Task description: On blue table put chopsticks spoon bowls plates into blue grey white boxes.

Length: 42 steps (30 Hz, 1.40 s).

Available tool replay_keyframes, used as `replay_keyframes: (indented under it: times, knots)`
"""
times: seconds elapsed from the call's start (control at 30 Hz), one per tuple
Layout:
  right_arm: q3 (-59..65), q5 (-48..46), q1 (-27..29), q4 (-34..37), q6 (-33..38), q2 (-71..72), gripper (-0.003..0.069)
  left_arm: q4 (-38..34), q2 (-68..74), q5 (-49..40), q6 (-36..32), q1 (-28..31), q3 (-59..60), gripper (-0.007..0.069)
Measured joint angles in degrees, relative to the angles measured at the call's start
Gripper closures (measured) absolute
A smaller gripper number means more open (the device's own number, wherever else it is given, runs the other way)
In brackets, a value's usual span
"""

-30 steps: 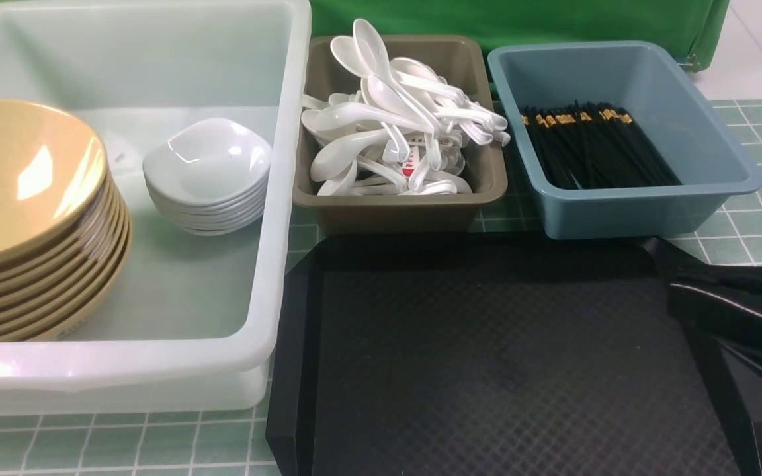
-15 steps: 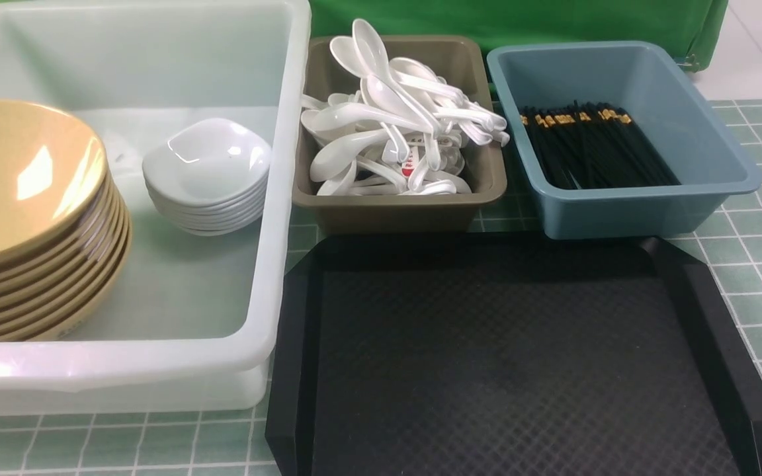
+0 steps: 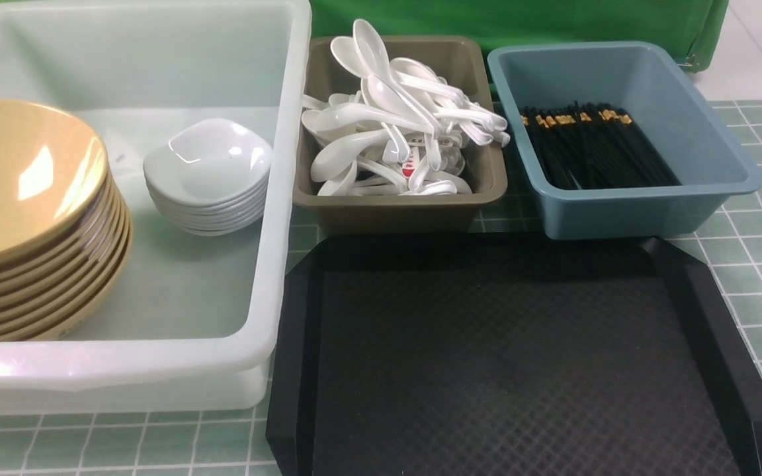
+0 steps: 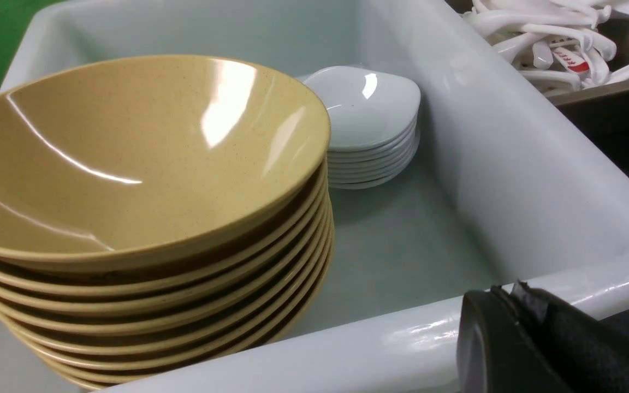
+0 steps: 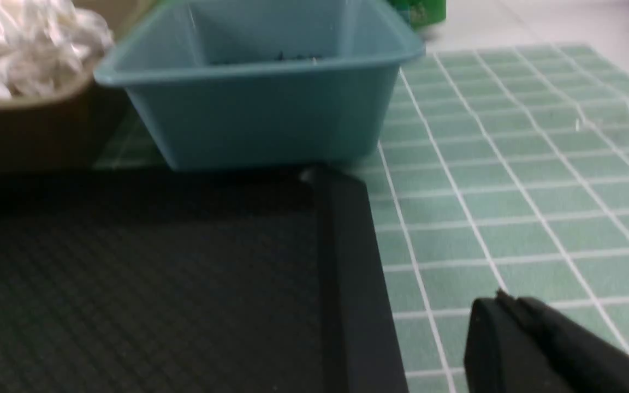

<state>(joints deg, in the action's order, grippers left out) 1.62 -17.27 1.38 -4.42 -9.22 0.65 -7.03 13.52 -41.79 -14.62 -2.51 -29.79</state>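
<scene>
You have three boxes on the blue table (image 3: pixel 761 244): the white tub (image 3: pixel 275 198) on the left, the olive-grey bin (image 3: pixel 397 208) in the middle, the slate-blue bin (image 3: pixel 626 211) on the right; one black tray (image 3: pixel 507 357) lies in front of the two smaller bins, its far edge just beside them. In the tub you can count about eight tan bowls (image 3: pixel 24 198) nested in one stack at the near left; the wrist view shows much the same tiers (image 4: pixel 145 164). Beside them, near the tub's right wall, sits one stack of white plates (image 3: pixel 208 173), about seven by the rims. The spoons (image 3: pixel 397 125) are heaped in the grey bin, tangled and piled above its rim, too many for you to count. The chopsticks (image 3: pixel 592 149) lie bundled in the blue bin, gold bands toward the far end; their number cannot be told. Of the left gripper (image 4: pixel 544 338) you see only a dark part by the tub's near rim; of the right gripper (image 5: pixel 544 349) only a dark part over the tiles beside the tray; neither view shows how far the fingers are parted, and nothing is seen in them.
</scene>
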Motion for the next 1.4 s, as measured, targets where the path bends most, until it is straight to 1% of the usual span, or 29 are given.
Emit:
replay_keyframes:
  times: [0.87, 0.93, 1.0, 1.03, 1.07, 1.1, 1.17, 1.27, 1.4]
  knots:
    - [0.0, -0.2, 0.0, -0.1, 0.0, 0.0, 0.0592, 0.0, -0.1, 0.6, 0.0, 0.0, 0.7, 0.0636]
    - [0.0, -0.2, 0.0, -0.1, 0.0, 0.0, 0.0590, 0.2, -0.9, 2.8, 0.0, 0.0, 2.5, 0.0636]
    - [0.0, -0.2, 0.0, -0.1, 0.0, 0.0, 0.0589, 0.2, -3.6, 11.2, 0.4, 0.0, 7.1, 0.0636]
    - [0.0, -0.2, 0.0, -0.1, 0.0, 0.0, 0.0588, 0.2, -3.8, 13.1, 0.6, 0.0, 7.6, 0.0636]
    - [0.0, -0.2, 0.0, -0.1, 0.0, 0.0, 0.0586, 1.1, -6.9, 23.5, 2.1, 0.1, 13.9, 0.0636]
    - [0.0, -0.2, 0.0, -0.1, 0.0, 0.0, 0.0585, 2.0, -9.3, 28.9, 3.3, 0.5, 18.6, 0.0636]
    - [0.0, -0.2, 0.0, -0.1, 0.0, 0.0, 0.0582, 3.0, -12.3, 34.0, 5.9, 1.6, 23.8, 0.0636]
    - [0.0, -0.2, 0.0, -0.1, 0.0, 0.0, 0.0580, 3.3, -14.0, 34.5, 9.4, 3.7, 28.6, 0.0636]
    - [0.0, -0.2, 0.0, -0.1, 0.0, 0.0, 0.0578, 3.9, -14.1, 31.6, 12.0, 4.8, 31.0, 0.0636]
